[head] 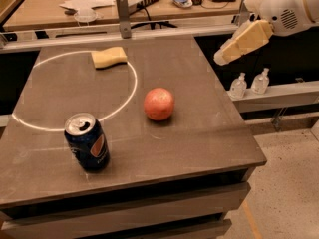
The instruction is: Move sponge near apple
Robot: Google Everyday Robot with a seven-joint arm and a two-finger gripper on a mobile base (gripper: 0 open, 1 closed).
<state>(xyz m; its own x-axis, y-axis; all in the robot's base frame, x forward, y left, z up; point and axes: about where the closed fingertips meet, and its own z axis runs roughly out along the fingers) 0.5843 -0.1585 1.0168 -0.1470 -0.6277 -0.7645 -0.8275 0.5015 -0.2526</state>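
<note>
I noted the gripper in the air off the right rear edge of the bench, holding nothing; open or closed I could not tell. The sponge lay well to its left at the rear, long axis crosswise, well apart from the apple mid-bench. A can stood front-left; cluttered desks lay behind

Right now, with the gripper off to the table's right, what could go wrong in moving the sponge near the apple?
The gripper hovers right of the table, with the sponge across at the far left; a low reach might clip the round apple and roll it. Sliding the sponge in too far could nudge the apple.
</note>
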